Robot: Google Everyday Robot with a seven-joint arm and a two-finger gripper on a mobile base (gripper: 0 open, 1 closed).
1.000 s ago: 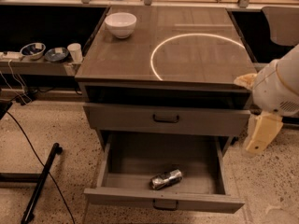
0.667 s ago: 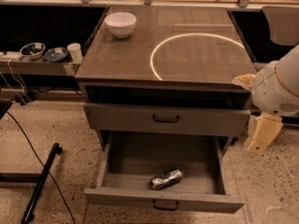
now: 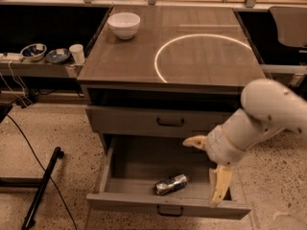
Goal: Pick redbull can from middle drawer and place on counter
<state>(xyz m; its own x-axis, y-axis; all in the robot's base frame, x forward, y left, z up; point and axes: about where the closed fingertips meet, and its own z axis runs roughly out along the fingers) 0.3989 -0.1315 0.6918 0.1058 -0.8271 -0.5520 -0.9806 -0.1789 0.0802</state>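
The redbull can (image 3: 170, 184), silver with dark patches, lies on its side near the front of the open middle drawer (image 3: 139, 159). My gripper (image 3: 207, 166) hangs over the drawer's right part, its fingers spread wide apart and empty: one finger (image 3: 194, 141) points left above the drawer, the other finger (image 3: 219, 184) points down to the right of the can. The can lies apart from both fingers, a little to the left of the lower one. The counter (image 3: 129, 56) with its pale ring marking lies above.
A white bowl (image 3: 123, 24) stands at the counter's back left. A side shelf (image 3: 38, 67) at the left holds small bowls and a cup. A closed drawer front (image 3: 124, 120) sits above the open one. A dark pole and cable lie on the floor at the left.
My arm has swung left and down from beside the cabinet's right side to over the open drawer. The can has not moved.
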